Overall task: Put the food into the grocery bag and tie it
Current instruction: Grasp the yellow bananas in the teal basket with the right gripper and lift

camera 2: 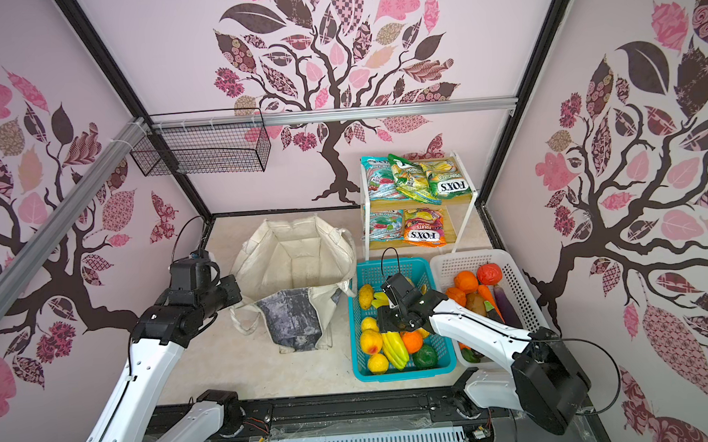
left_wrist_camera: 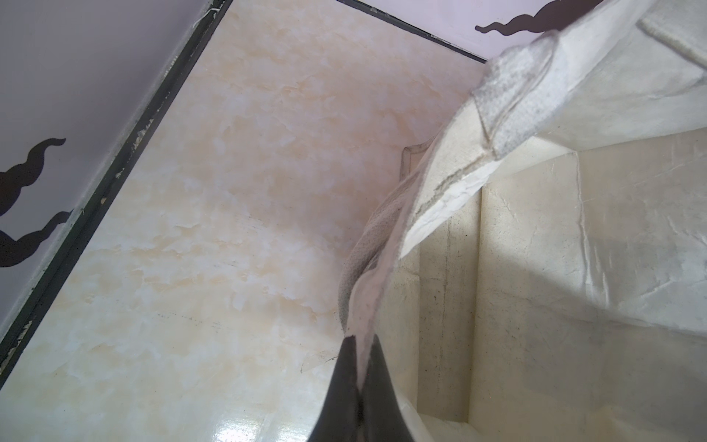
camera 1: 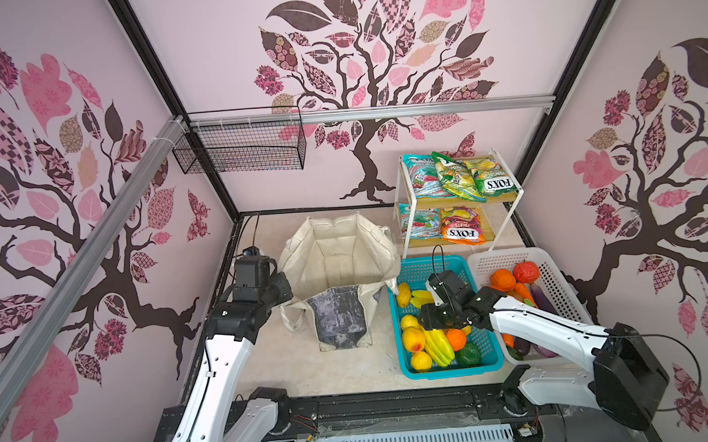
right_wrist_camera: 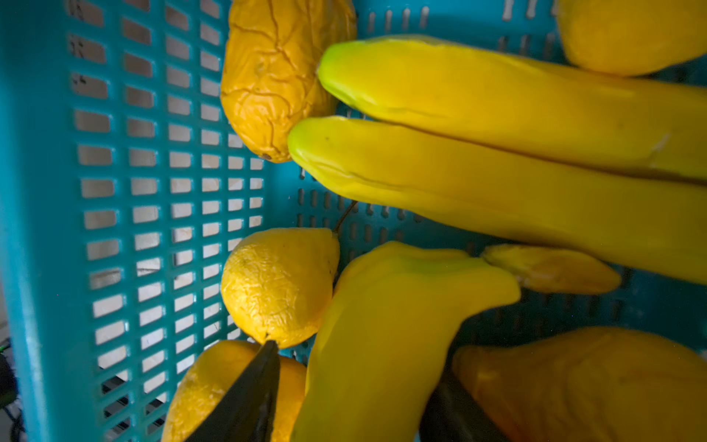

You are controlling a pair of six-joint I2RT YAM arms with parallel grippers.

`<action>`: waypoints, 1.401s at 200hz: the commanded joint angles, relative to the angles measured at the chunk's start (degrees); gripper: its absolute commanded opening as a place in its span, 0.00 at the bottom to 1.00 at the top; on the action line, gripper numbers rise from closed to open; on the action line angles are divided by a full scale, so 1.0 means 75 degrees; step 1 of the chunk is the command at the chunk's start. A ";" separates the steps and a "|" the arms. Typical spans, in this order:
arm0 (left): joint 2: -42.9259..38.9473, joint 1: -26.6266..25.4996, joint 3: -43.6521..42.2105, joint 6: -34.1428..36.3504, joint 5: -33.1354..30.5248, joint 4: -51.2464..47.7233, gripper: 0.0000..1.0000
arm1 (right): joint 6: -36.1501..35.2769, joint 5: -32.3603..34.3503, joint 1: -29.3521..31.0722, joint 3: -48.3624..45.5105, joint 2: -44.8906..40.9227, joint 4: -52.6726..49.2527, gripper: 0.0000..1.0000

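Yellow bananas (right_wrist_camera: 382,336) sit between half-wide jaws of R claw (right_wrist_camera: 355,367), no pinch yet: close square mid-bunch, clear of pear (right_wrist_camera: 279,287) by one jaw. L claw (left_wrist_camera: 361,340) clamps bag (camera 1: 337,248) rim.

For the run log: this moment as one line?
left gripper: shut on rim of cream canvas tote | right gripper: open, astride yellow plastic banana in teal plastic basket | tote: no food visible inside

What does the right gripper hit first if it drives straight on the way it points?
The yellow banana bunch lying between its fingers in the teal basket. It looks very close, though depth is unclear.
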 commanded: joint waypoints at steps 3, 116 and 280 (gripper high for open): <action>-0.0112 0.0031 -0.0205 0.0076 -0.0130 0.0096 0.00 | 0.0150 0.0038 0.0014 0.0127 0.0166 -0.0014 0.47; -0.0153 0.0025 -0.0210 0.0076 -0.0142 0.0110 0.00 | 0.0304 0.0685 0.0017 0.0522 -0.1226 -0.0797 0.33; -0.0181 0.0026 -0.0245 0.0076 0.0104 0.0216 0.00 | -0.1464 0.2918 0.1459 0.4682 -0.1059 -0.1137 0.34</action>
